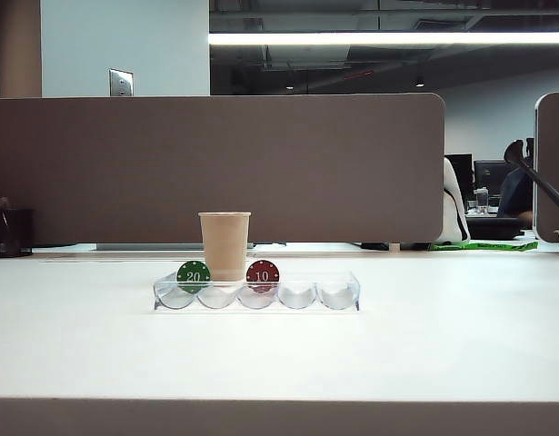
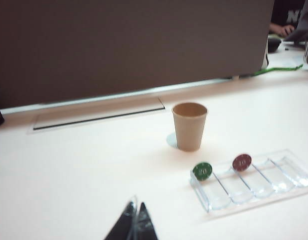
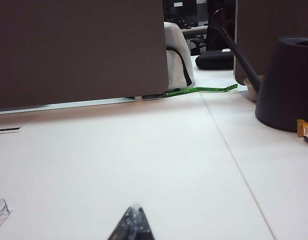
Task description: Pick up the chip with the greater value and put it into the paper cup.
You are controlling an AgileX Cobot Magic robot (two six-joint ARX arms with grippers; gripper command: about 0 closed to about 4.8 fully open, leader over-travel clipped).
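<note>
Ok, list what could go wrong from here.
No black chip shows: only the green chip and red chip stand in the tray, so a wrong pick is possible. The cup sits close behind them and could tip. Left gripper and right gripper, away from the tray, have shut jaws.

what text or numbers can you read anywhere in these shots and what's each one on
"20" on the green chip, standing in the clear tray.
"10" on the red chip, standing in the same tray.
The paper cup bears no print.
The green strip at the divider's foot has marks too small to read.
The left gripper and right gripper carry no visible labels.
</note>
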